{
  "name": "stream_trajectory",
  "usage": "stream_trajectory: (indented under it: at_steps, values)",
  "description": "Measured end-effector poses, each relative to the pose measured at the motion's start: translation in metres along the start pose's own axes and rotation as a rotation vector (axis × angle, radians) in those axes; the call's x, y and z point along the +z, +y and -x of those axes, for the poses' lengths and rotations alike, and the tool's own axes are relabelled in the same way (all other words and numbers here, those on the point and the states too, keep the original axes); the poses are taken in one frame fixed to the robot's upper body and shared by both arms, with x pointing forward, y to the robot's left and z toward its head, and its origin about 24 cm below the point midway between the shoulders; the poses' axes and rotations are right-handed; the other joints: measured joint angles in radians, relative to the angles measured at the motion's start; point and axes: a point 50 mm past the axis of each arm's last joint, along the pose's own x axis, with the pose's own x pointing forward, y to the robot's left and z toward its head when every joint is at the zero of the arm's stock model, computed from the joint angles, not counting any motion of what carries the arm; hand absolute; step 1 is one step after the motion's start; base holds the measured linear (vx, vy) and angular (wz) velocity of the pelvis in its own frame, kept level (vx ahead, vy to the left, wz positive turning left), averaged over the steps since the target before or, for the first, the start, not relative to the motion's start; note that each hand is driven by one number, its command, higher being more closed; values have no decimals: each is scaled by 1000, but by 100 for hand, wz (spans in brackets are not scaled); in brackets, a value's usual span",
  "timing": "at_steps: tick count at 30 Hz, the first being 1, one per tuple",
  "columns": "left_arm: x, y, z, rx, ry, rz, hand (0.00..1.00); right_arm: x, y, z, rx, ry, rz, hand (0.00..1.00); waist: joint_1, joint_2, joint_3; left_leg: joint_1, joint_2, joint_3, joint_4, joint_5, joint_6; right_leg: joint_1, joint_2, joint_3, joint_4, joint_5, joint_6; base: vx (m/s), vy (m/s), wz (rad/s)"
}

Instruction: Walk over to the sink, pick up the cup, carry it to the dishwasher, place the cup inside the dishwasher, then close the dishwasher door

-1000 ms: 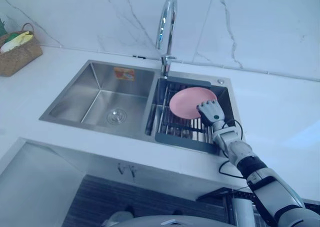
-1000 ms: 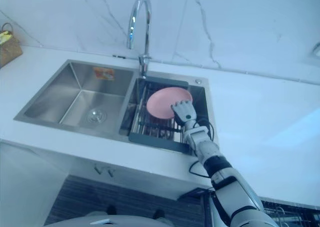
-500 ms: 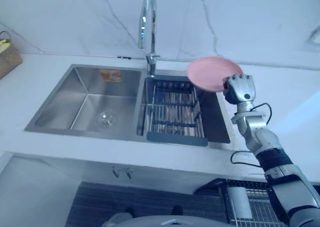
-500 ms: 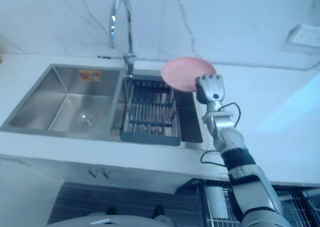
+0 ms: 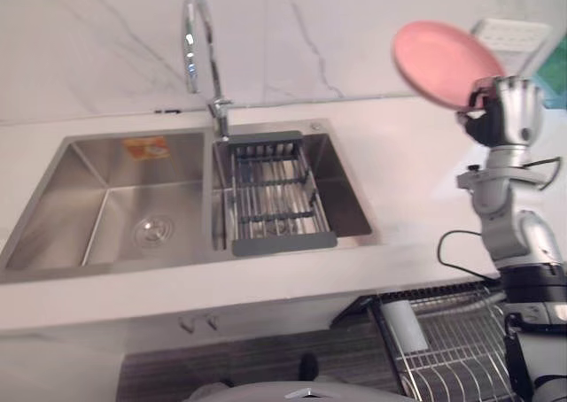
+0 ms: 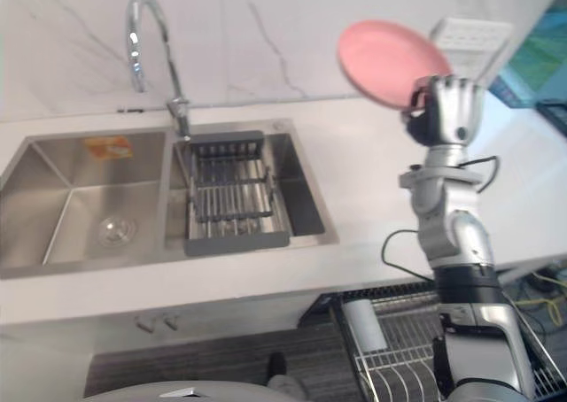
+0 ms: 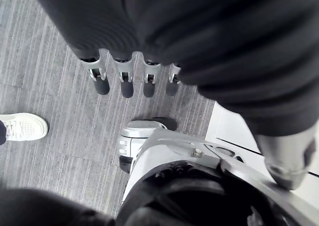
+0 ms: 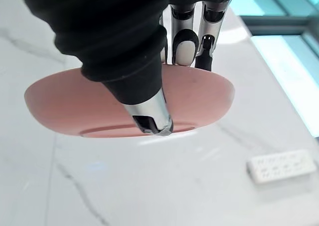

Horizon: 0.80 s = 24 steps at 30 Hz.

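A shallow pink dish (image 5: pixel 440 58) is held high in the air to the right of the sink (image 5: pixel 106 198), in front of the marble wall. My right hand (image 5: pixel 507 110) is shut on its rim. In the right wrist view its thumb (image 8: pixel 149 111) presses the dish's (image 8: pixel 75 106) underside while its fingers (image 8: pixel 187 47) curl over the far edge. The grey rack (image 5: pixel 275 194) in the sink's right basin holds nothing. My left hand (image 7: pixel 122 81) hangs low over the grey floor, fingers relaxed and open.
A tall chrome tap (image 5: pixel 197 48) rises behind the sink. At lower right a wire dishwasher rack (image 5: pixel 452 349) is pulled out below the counter, with a white cup-like object (image 5: pixel 406 324) in it. A wall socket (image 5: pixel 514 39) sits behind the dish. A person's white shoe (image 7: pixel 22 126) is on the floor.
My right hand has lifted the pink dish out of the sink rack, up and to the right above the counter. The camera has turned right, so more of the dishwasher rack has come into view.
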Motion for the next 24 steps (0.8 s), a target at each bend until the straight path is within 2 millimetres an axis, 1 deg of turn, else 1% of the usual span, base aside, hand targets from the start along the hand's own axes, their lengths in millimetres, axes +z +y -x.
stream_trajectory:
  at_steps: [1,2,3,4,5,6,9,13,16,19,24]
  values:
    - [-2,2,0,6,6,3,0,-4,-10,-3,-16,15,5,100,-10,-5,-3,8,0,22,5,-9,-1,-2,1,23,0,-4,6,-19,33,-46]
    - [-3,3,0,11,13,-1,0,-7,-14,-3,-20,20,10,100,-17,-13,-10,7,0,31,8,-15,-1,-8,1,31,0,-6,8,-20,30,-55]
    - [-6,5,0,21,25,-5,0,-12,-20,-1,-18,28,34,100,-26,-12,-30,7,0,52,13,-24,-1,-18,4,54,0,-8,4,-13,25,-52]
    - [-11,7,1,29,40,-8,0,-16,-23,2,-3,41,32,100,-36,-17,-48,7,0,74,16,-31,0,-27,7,67,0,-8,3,-1,16,-52]
    - [-12,8,1,33,46,-8,0,-19,-24,4,5,52,36,100,-40,-18,-56,8,0,83,19,-34,0,-31,9,76,0,-8,3,-7,20,-57]
    - [-14,9,1,37,57,-4,0,-28,-27,10,30,84,44,100,-56,-21,-66,12,1,108,34,-50,-1,-34,9,83,0,-6,3,-12,12,-45]
    - [-16,10,1,39,65,-1,0,-33,-30,15,46,103,53,100,-66,-21,-67,31,2,142,37,-63,-4,-34,9,85,0,-3,1,-27,14,-47]
    - [-20,11,1,43,78,12,0,-49,-31,30,105,152,68,100,-89,-23,-75,45,9,207,53,-91,-11,-47,15,108,0,4,-1,-30,6,-44]
    - [-20,11,1,43,81,18,0,-56,-30,39,155,167,83,100,-93,-20,-78,49,14,232,65,-105,-13,-56,18,112,0,15,-6,-18,-6,-40]
    - [-20,10,0,43,83,20,0,-58,-26,47,201,164,86,100,-96,-16,-81,65,17,236,65,-118,-18,-57,30,135,0,19,-6,-21,-17,-33]
    - [-20,9,0,48,82,23,0,-59,-16,59,264,187,53,100,-102,-15,-82,80,25,265,65,-126,-26,-60,33,129,0,19,-7,-38,-17,-20]
